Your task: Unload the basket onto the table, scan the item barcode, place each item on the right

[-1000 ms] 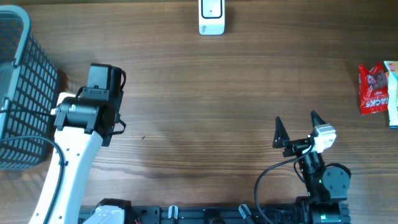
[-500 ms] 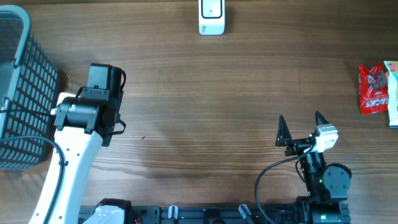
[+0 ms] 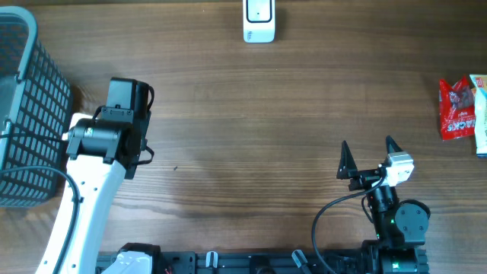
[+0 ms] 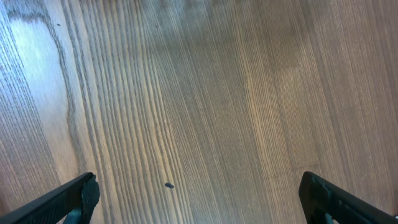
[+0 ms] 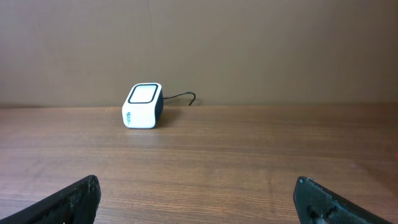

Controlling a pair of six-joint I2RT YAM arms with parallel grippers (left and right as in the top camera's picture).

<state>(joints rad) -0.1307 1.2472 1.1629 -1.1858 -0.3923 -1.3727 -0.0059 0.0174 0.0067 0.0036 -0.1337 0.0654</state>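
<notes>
The item, a red snack packet [image 3: 456, 109], lies flat at the table's right edge, far from both grippers. A white barcode scanner [image 3: 259, 20] stands at the back middle; in the right wrist view the scanner [image 5: 142, 106] faces me from across the table. My right gripper [image 3: 367, 152] is near the front right, open and empty, pointing towards the back. From the right wrist, the gripper [image 5: 199, 200] has only wood between its fingers. My left gripper [image 4: 199, 200] is open over bare wood, and the left arm [image 3: 106, 137] hides it from overhead.
A dark wire basket [image 3: 23, 114] stands at the left edge, close to the left arm. A white and teal packet [image 3: 479, 114] lies beside the red one, cut off by the frame. A cable runs behind the scanner.
The right gripper has shifted slightly to the right, then held still. The left arm has not moved.
</notes>
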